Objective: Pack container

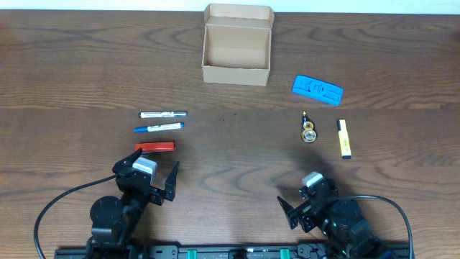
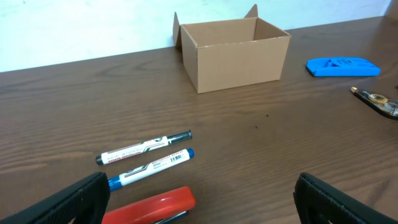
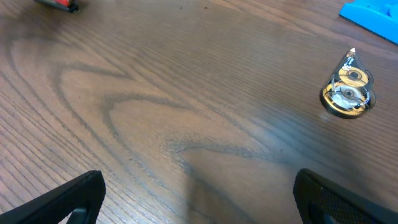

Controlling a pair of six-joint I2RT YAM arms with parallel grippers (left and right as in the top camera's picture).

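Observation:
The tan cardboard container point(image 1: 237, 52) stands open at the back centre; it also shows in the left wrist view point(image 2: 236, 51). A black-capped marker point(image 1: 163, 114), a blue marker point(image 1: 159, 128) and a red stapler point(image 1: 155, 147) lie at the left. A blue plastic piece point(image 1: 317, 89), a correction tape dispenser point(image 1: 309, 132) and a yellow highlighter point(image 1: 344, 138) lie at the right. My left gripper point(image 1: 152, 178) is open and empty just in front of the stapler point(image 2: 152, 207). My right gripper point(image 1: 309, 200) is open and empty near the front edge.
The wooden table point(image 1: 230, 165) fills the view. Black cables point(image 1: 65, 198) loop from both arm bases at the front. In the right wrist view the tape dispenser point(image 3: 347, 92) and blue piece point(image 3: 373, 15) lie ahead to the right.

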